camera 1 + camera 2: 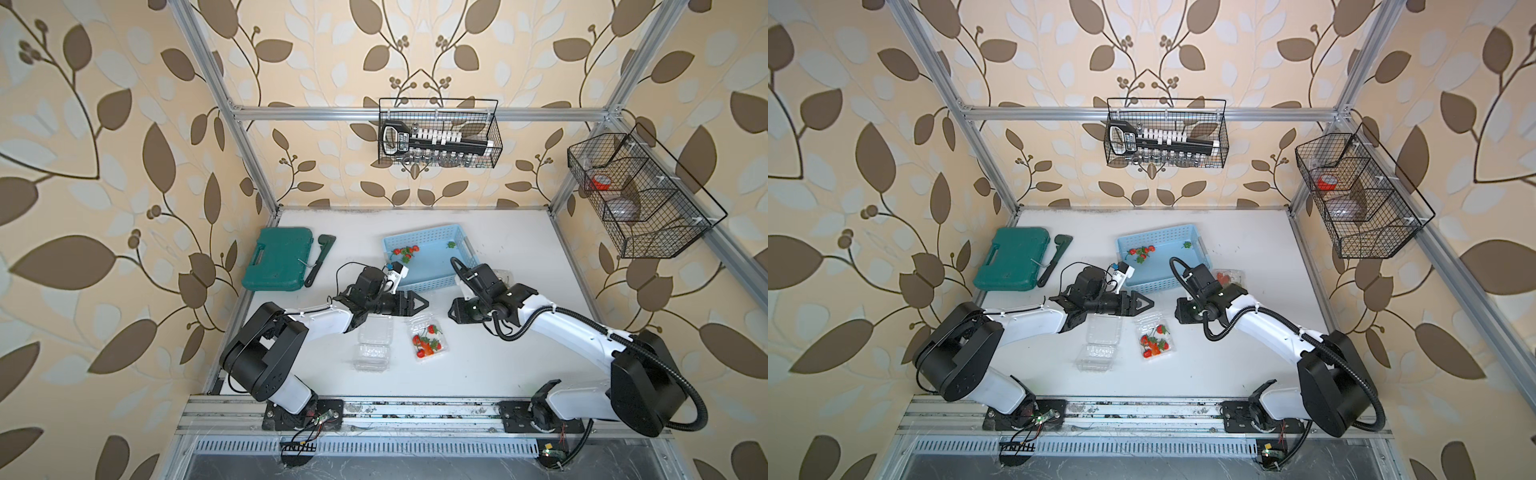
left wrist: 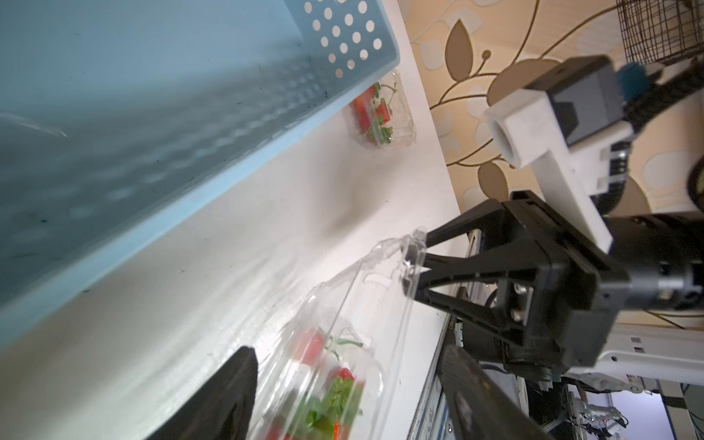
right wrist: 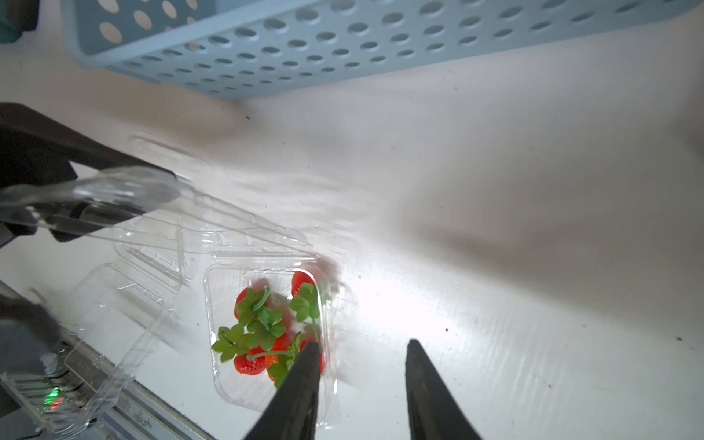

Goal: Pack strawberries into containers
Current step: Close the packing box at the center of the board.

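Left gripper [image 1: 424, 304]: wide open, at raised hinged lid [image 3: 213, 228] of clear plastic clamshell container [image 3: 228, 392], near centre | right gripper [image 3: 362, 343]: jaws apart, empty, above its right rim | red green-capped strawberries [image 3: 266, 327]: inside | risk: lid may slip shut onto right gripper; jaw may snag a berry

The containers [image 1: 372, 353] are thin, clear, glossy plastic with moulded ribs, and the strawberries [image 3: 249, 364] show a glossy, finely pitted red skin under matt green caps. The basket [image 3: 343, 42] is smooth, light blue, perforated plastic with a satin finish. The tool case [image 1: 276, 257] is dark green matt plastic, and the table [image 3: 495, 190] is smooth and white with a soft sheen. The frame [image 1: 332, 111] is bare silver metal profile, the 2 wire baskets [image 1: 492, 124] are black wire mesh, and the arm shells [image 1: 573, 332] are smooth white and black plastic.
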